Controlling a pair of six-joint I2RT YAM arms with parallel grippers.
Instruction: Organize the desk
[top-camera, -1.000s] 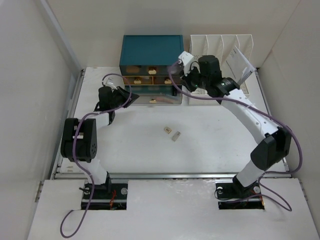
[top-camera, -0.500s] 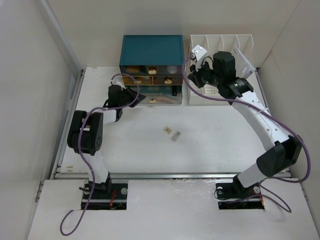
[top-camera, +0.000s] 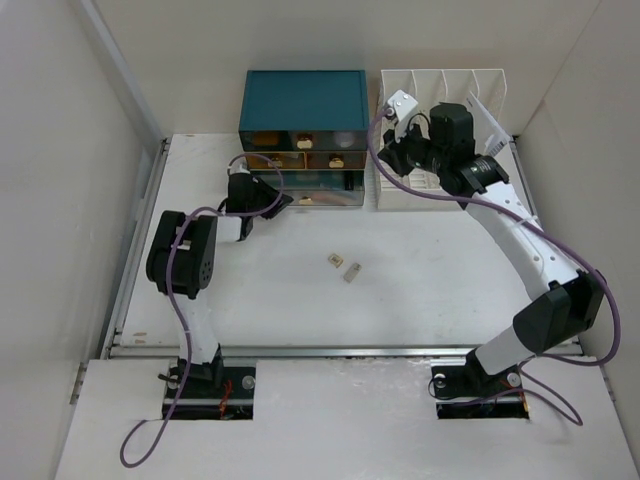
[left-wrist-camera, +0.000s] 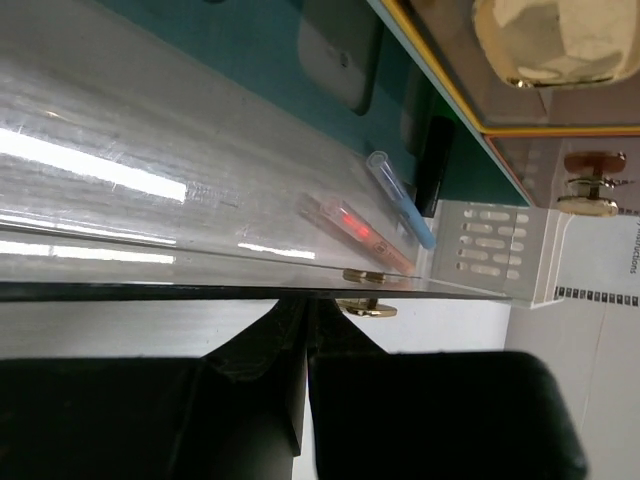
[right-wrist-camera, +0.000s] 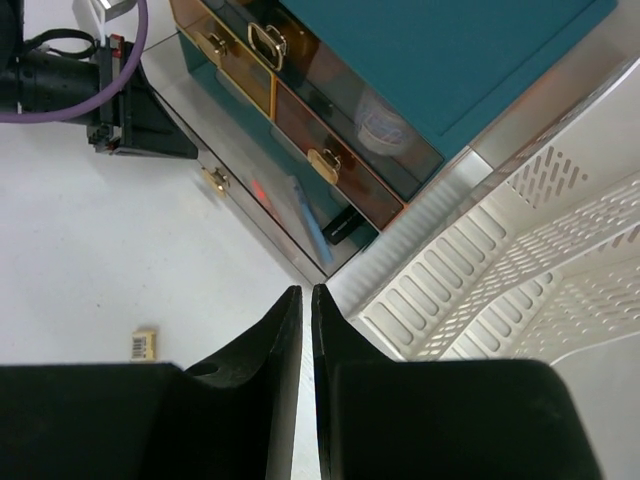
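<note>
The left gripper (left-wrist-camera: 305, 318) is seen shut, its tips set against the front of the clear bottom drawer (left-wrist-camera: 200, 170) of the teal drawer box (top-camera: 303, 95), just beside the gold knob (left-wrist-camera: 366, 308). The right gripper (right-wrist-camera: 306, 295) is held above the box's right front corner, jaws drawn almost together, nothing pinched. The desk (top-camera: 430, 270) is spread beneath and before the box.
</note>
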